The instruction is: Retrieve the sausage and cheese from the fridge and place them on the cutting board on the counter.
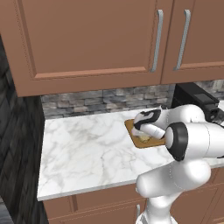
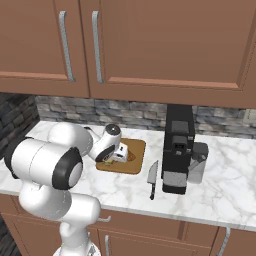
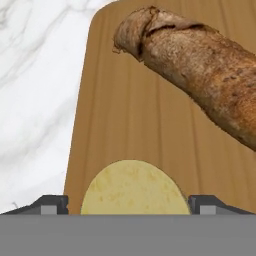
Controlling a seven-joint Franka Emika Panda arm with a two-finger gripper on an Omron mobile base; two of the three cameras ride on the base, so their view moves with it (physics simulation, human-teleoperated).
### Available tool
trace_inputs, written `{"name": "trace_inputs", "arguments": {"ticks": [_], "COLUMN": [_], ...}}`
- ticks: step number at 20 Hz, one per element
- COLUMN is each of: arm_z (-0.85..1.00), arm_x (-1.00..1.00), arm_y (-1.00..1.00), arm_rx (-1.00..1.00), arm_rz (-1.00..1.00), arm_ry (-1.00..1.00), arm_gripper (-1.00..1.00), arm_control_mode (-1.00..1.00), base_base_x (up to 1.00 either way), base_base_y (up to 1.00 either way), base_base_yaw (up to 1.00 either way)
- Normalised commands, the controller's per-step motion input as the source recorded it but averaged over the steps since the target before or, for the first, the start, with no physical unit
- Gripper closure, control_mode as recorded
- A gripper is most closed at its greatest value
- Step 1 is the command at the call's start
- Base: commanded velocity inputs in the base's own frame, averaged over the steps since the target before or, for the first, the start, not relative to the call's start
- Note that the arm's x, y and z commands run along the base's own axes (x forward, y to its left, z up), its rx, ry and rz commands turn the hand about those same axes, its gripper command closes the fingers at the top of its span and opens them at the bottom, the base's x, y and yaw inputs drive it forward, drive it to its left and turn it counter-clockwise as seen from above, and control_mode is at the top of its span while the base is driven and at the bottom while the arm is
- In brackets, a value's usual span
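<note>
The flat brown wooden cutting board (image 3: pixel 130 120) lies on the white marble counter (image 1: pixel 83 153). The dark reddish-brown sausage (image 3: pixel 200 75) already lies on the board. The pale yellow round cheese (image 3: pixel 134 189) sits on the board too, near the sausage but not touching it. The robot's gripper (image 3: pixel 129 204) hangs just over the cheese with its dark tips wide apart on each side, so it looks let go. Both foods seem to be in place, so the job looks almost done. Only lifting the arm away seems left.
</note>
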Motion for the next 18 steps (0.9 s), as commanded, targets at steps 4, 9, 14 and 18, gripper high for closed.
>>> {"name": "trace_inputs", "arguments": {"ticks": [4, 9, 14, 18], "arm_z": [0.18, 0.38, 0.37, 0.30], "arm_x": [0.00, -0.11, -0.24, -0.28], "arm_y": [0.03, 0.11, 0.12, 0.02], "arm_rx": [0.00, 0.00, 0.00, 0.00], "arm_rz": [0.00, 0.00, 0.00, 0.00], "arm_ry": [0.00, -0.01, -0.08, -0.11], "arm_gripper": [-1.00, -1.00, -1.00, -1.00], "arm_control_mode": [-1.00, -1.00, -1.00, -1.00], "base_base_x": [0.00, 0.00, 0.00, 0.00], "base_base_y": [0.00, 0.00, 0.00, 0.00], "base_base_yaw": [0.00, 0.00, 0.00, 0.00]}}
